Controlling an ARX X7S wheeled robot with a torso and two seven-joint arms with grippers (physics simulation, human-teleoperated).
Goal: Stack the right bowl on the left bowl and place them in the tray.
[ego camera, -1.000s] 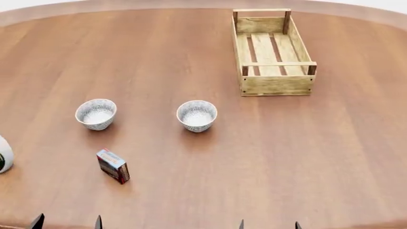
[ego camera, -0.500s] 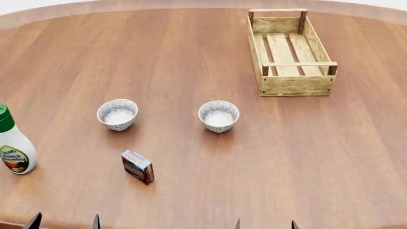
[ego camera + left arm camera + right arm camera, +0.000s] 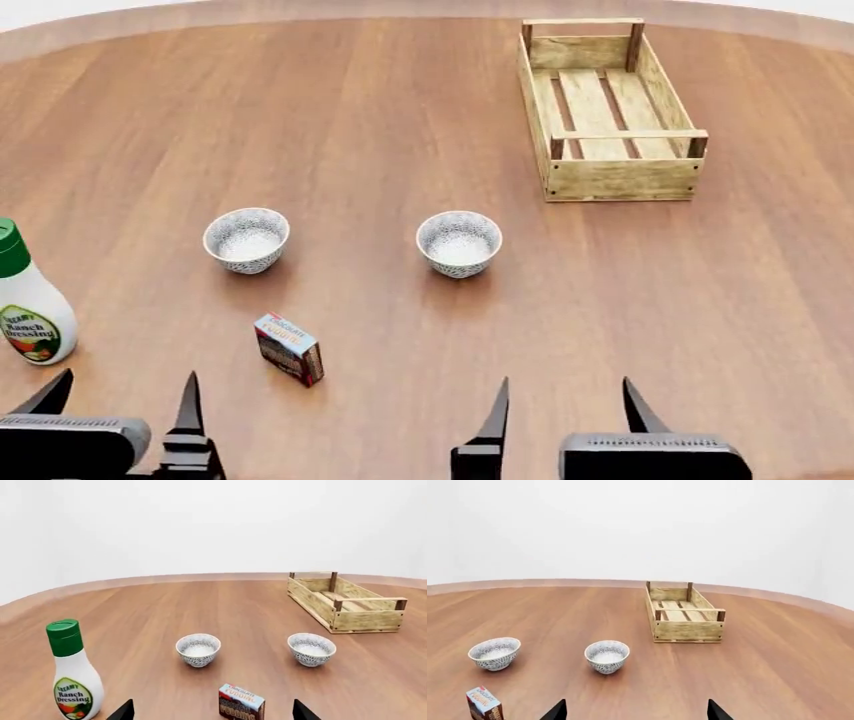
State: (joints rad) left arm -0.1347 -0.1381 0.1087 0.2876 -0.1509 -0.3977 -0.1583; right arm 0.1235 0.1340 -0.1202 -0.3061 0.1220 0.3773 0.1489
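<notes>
With both pincers spread and empty at the frame's bottom, I see the right speckled white ceramic bowl [image 3: 459, 243] just up-left of my right pincer [image 3: 561, 412], nearer it than my left pincer [image 3: 120, 405]; the pale wooden slatted tray [image 3: 621, 178] sits upper right.

Both arms are being held low at the near edge of the head view, wrists level and pointing forward. The left gripper [image 3: 120, 395] is being kept with its two dark pointed fingers spread wide apart, nothing between them. The right gripper [image 3: 563, 402] is being presented likewise, fingers parted and empty, tips raised and aimed ahead, well apart from the left.
</notes>
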